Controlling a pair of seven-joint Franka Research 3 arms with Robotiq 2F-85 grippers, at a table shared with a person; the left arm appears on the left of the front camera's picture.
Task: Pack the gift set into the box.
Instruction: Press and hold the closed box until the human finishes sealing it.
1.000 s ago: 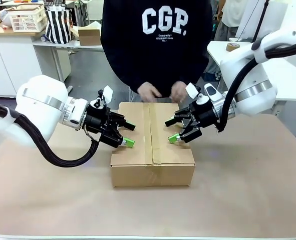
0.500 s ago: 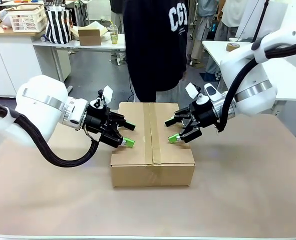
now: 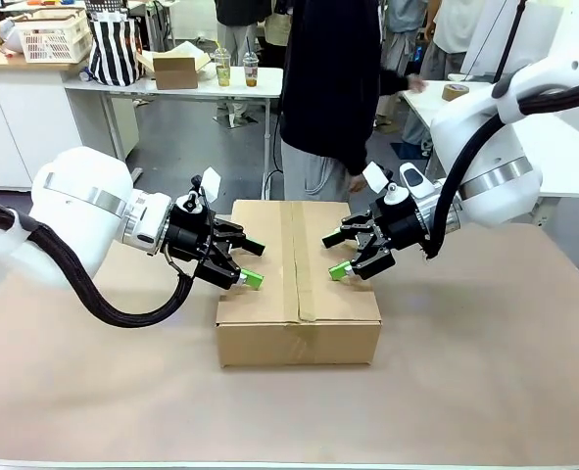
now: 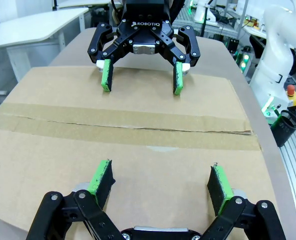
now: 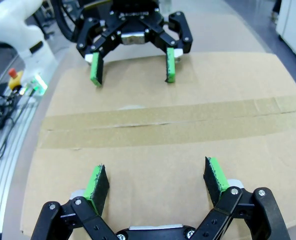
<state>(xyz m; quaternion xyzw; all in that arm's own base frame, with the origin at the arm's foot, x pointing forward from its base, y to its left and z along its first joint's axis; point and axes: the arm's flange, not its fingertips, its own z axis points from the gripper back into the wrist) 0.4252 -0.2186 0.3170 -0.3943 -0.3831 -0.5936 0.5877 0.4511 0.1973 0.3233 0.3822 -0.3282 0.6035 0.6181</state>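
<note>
My left gripper [image 3: 251,263] and my right gripper [image 3: 334,256] hang over the top of the large plain brown corrugated cardboard box [image 3: 299,323], one on each side of the strip of brown packing tape [image 3: 295,262] that runs down its middle seam. Both sets of jaws are spread wide and hold nothing; in the wrist views each pair of green pads [image 4: 103,177] stands just above the cardboard, and whether the tips touch it I cannot tell.

The box sits on the brown paper-covered table [image 3: 485,362], about midway between the left and right edges and nearer the far edge, where the person in the dark sweatshirt [image 3: 333,78] stands. Its flaps are down and taped, so I judge the packing to be essentially done.

The risks I see come from my own fingers. Pressing down hard near the seam could dent the flaps or split the tape, which already shows a thin line along its length in the left wrist view. An uneven push from one side could slide or swivel the box towards a table edge, or towards the person. My two grippers also face each other closely across the tape, so moving inward together could bring them into collision.

The box lies flat, top face up. Its long axis seems to run from the near edge of the table to the far edge, with the tape along it.
</note>
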